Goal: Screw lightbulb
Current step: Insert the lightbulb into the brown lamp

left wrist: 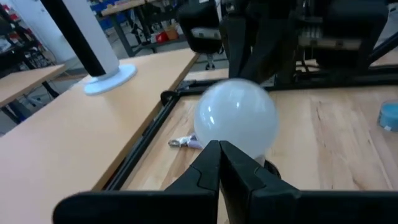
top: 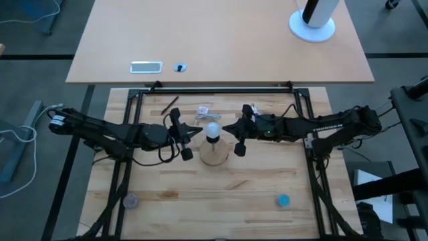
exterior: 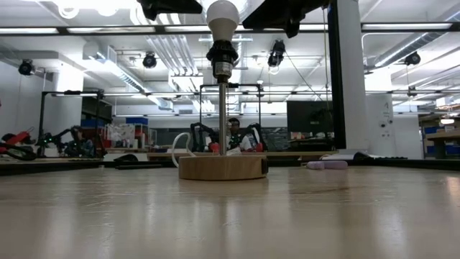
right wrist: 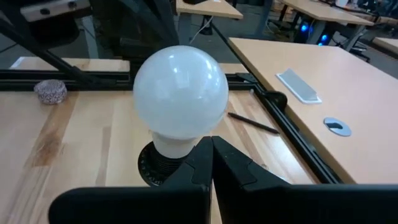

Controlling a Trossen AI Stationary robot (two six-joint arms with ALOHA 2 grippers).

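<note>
In the low view both arms are cut off by the top edge, but both grippers' fingertips show there. The left wrist view's closed fingers (left wrist: 219,163) hide the lightbulb (left wrist: 236,118) base and socket. The small blue object (top: 283,199) on the workbench is too small to identify

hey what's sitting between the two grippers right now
The lightbulb, seated in the black socket above the wooden disc. The high view shows the shut left gripper and shut right gripper flanking it.
</note>
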